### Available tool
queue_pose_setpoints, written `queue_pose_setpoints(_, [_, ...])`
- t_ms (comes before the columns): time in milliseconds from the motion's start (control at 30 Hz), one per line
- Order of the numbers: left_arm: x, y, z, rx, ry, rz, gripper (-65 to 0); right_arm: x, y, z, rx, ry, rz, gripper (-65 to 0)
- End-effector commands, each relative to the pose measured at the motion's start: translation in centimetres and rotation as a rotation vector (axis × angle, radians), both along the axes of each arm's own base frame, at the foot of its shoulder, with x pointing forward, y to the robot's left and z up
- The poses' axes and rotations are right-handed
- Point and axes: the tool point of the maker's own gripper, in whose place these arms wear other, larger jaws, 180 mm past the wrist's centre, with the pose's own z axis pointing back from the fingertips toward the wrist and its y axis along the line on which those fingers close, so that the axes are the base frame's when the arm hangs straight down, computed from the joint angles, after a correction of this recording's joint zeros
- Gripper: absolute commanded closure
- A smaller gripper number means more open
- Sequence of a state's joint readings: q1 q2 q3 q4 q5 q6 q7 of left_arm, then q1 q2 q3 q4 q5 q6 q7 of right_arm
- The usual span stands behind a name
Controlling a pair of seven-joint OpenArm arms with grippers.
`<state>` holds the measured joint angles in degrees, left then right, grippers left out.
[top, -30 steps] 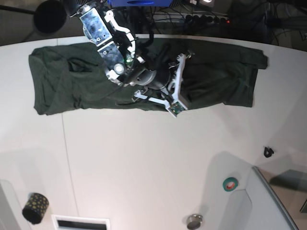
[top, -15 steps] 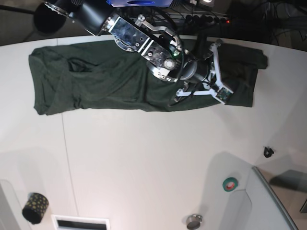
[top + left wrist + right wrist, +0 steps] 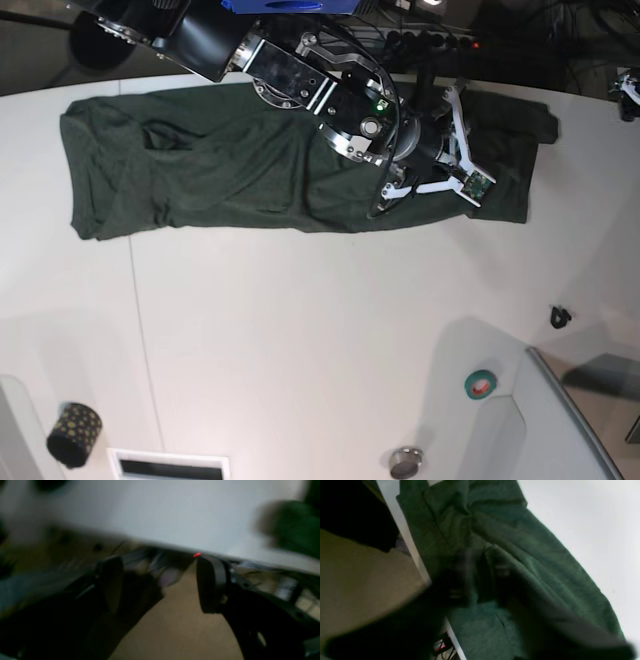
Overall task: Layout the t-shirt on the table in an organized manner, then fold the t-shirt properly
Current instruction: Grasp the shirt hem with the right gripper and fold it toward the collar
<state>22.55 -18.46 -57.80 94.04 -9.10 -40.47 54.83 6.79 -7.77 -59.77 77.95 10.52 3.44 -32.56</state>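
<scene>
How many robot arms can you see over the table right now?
2. One arm reaches across the t-shirt with its right gripper over the cloth. Only the tip of the other shows at the table's far right edge.

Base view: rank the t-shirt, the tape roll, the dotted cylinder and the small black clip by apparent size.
1. t-shirt, by far the largest.
2. dotted cylinder.
3. tape roll, clearly smaller.
4. black clip, smallest.
</scene>
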Motion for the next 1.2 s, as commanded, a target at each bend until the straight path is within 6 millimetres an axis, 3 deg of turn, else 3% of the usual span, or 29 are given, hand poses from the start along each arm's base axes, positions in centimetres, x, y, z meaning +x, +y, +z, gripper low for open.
queue_pose_setpoints(0, [0.7,0.7,1.2,0.042,-0.002,-0.02,-43.9,0.3,1.6,2.7,0.078,-0.037,0.014,-31.1])
queue_pose_setpoints(67, [1.5,-0.6,0.3,0.022,0.014,-0.065,-43.9,0.2,1.8,4.0,0.091,-0.05,0.024,-45.3])
queue_pose_setpoints(133, [2.6,-2.0,0.1,0.018,0.017,-0.123,-43.9,0.4,1.3,5.6,0.091,-0.061,0.024,-45.8])
queue_pose_setpoints(267, [4.5,-4.9,1.6,0.036,-0.05,-0.187,-44.6,4.3,-4.1,7.8,0.089,-0.085,-0.126,-43.2])
queue_pose_setpoints(400, [4.7,-7.0,1.0,-0.02,-0.091,-0.18,-45.3,6.7,-10.5,6.8,0.085,-0.05,-0.326,-43.2])
queue_pose_setpoints(500, [5.4,-8.8,0.2,-0.152,-0.164,-0.171,-46.9,7.0,-15.2,4.6,0.041,-0.004,-0.451,-43.2])
queue_pose_setpoints(600, [5.2,-9.0,-1.4,-0.3,-0.204,-0.13,-55.1,6.1,-17.4,2.8,0.0,0.034,-0.495,-43.2])
queue_pose_setpoints(733, [4.8,-8.0,-2.9,-0.427,-0.229,-0.065,-57.1,4.5,-18.9,1.0,-0.051,0.065,-0.493,-43.2])
queue_pose_setpoints(967, [5.9,-6.3,-5.7,-0.466,-0.223,0.022,-57.6,2.8,-18.8,0.2,-0.027,0.084,-0.499,-43.2])
queue_pose_setpoints(1167, [6.3,-10.1,-10.7,-0.541,-0.112,-0.063,-57.6,2.3,-18.7,0.0,-0.024,0.091,-0.5,-43.2])
